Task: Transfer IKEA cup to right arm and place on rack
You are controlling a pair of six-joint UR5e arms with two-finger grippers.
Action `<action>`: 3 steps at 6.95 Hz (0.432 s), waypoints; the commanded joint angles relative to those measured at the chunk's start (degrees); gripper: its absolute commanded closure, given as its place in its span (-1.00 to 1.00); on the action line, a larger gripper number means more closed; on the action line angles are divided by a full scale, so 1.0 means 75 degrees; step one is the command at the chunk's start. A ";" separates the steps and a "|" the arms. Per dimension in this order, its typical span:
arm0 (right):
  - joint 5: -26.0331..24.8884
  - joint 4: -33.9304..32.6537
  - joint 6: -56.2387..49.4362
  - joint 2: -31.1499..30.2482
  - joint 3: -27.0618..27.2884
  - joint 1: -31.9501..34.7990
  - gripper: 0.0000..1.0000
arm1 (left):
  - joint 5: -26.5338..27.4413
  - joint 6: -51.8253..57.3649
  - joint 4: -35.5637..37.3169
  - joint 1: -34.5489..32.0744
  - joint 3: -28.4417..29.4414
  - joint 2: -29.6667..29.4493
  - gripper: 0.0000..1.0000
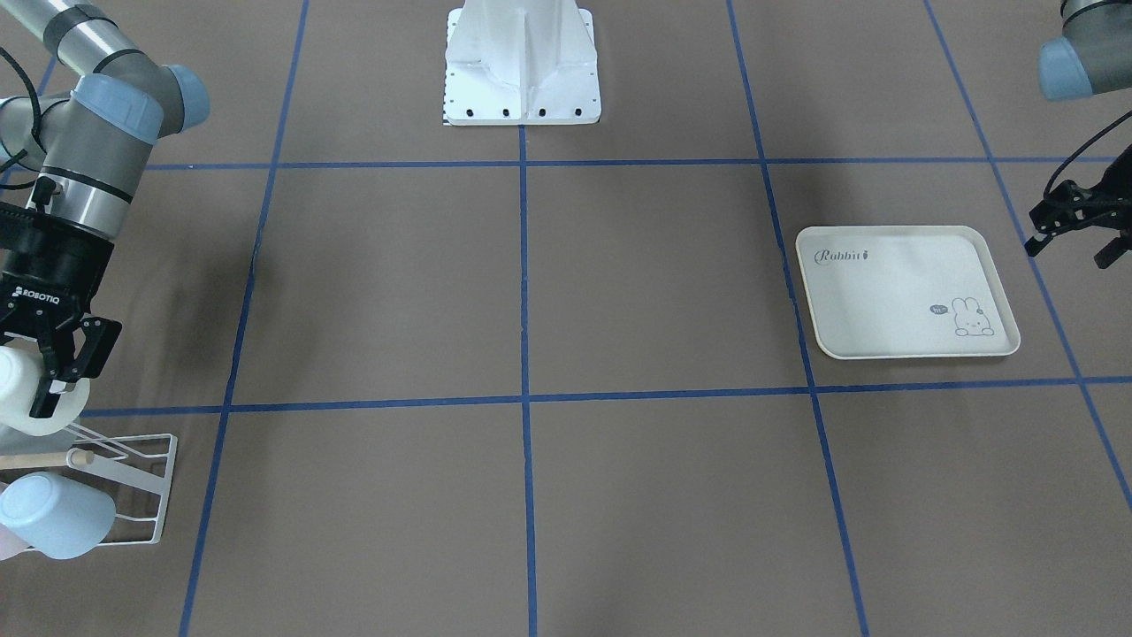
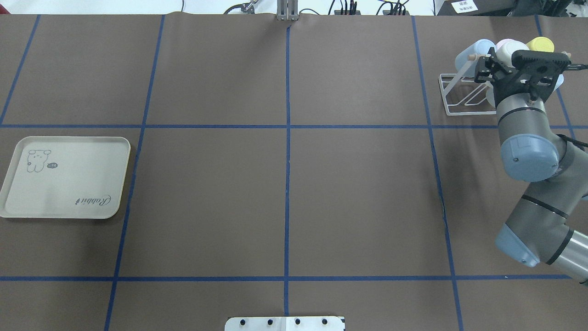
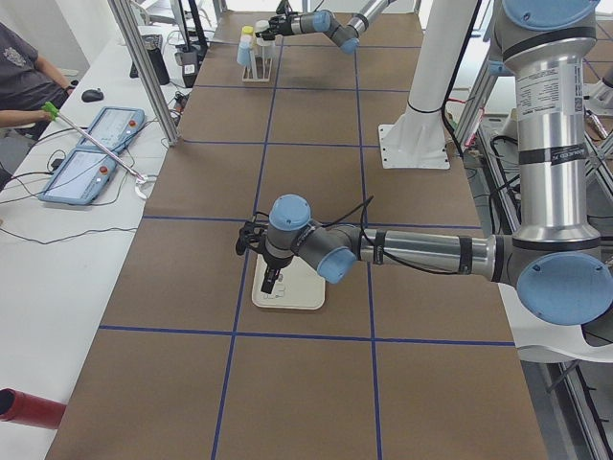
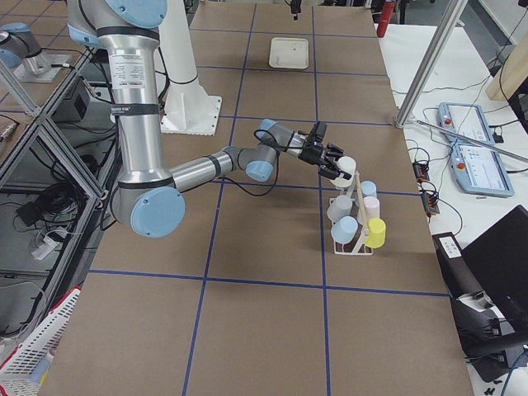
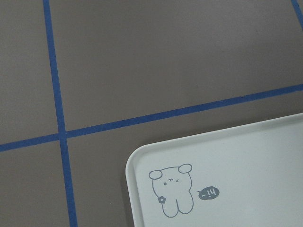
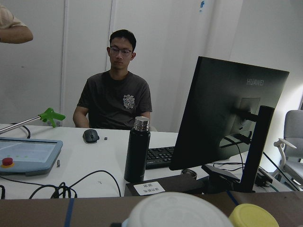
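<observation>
My right gripper (image 1: 37,394) is shut on the white IKEA cup (image 1: 13,389), holding it upside down just above the back end of the white wire rack (image 1: 133,460). From overhead the cup (image 2: 507,48) sits at the rack (image 2: 459,99) top, among the hung cups. The right wrist view catches only the cup's base (image 6: 175,210) at the bottom edge. My left gripper (image 1: 1070,254) hangs open and empty at the far side, over the edge of the rabbit tray (image 1: 902,292).
Light blue (image 1: 53,513), pink (image 4: 371,206) and yellow (image 4: 376,233) cups hang on the rack. The cream rabbit-print tray (image 2: 64,184) lies bare on the robot's left. A person sits at a desk (image 6: 71,165) with a monitor (image 6: 222,118) beyond the table.
</observation>
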 commanded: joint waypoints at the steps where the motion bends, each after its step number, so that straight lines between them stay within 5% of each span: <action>1: 0.0020 -0.0009 -0.0026 0.0042 -0.0050 -0.0071 1.00 | 0.0010 0.0003 -0.0050 -0.0001 0.0089 0.0000 -1.00; 3: 0.0020 -0.0009 -0.0026 0.0077 -0.0144 -0.0083 1.00 | 0.0009 0.0003 -0.0051 -0.0001 0.0101 -0.0011 -1.00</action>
